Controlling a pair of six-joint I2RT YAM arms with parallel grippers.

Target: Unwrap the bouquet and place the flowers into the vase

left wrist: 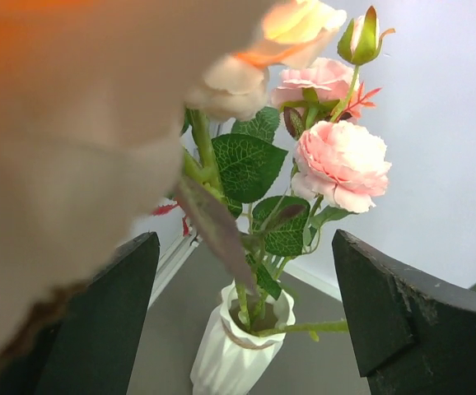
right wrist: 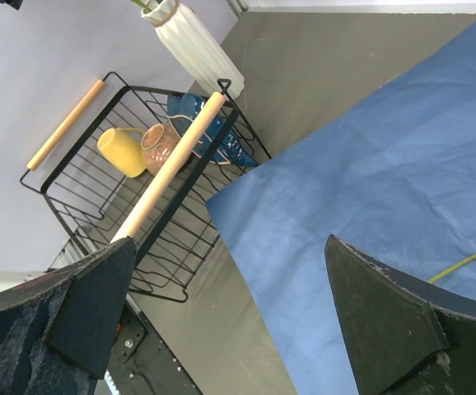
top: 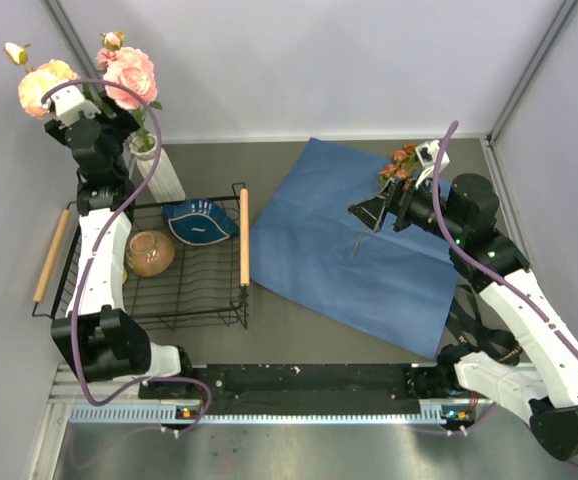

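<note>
While the left fingers (left wrist: 98, 329) hang raised at 10 o'clock in the top view, note that they are released. Both are spread wide, nothing is gripped between them, and the stems and the vase (left wrist: 230, 354) show in the gap beyond. The vase stands upright on the bench (top: 299, 330) at 10 o'clock, just beside the far edge of the wire basket (top: 209, 300). The flowers (top: 129, 70), pink and peach roses with green leaves, stand in the vase with their stems inside its rim. One peach bloom is so close to the left wrist lens that it is blurred.

Check the right fingers (right wrist: 386, 329) at 3 o'clock. They are also released, spread wide above the blue paper sheet (top: 339, 250), which lies unfolded on the bench between 1 and 4 o'clock. Rust-orange flowers (top: 401, 160) sit beside the right arm (top: 469, 210) at 2 o'clock; you cannot tell whether they touch it. A thin green stem (right wrist: 469, 262) lies on the sheet. The basket holds a brown bowl (top: 151, 252), a blue dish (top: 199, 222) and a yellow cup (right wrist: 123, 152).
</note>
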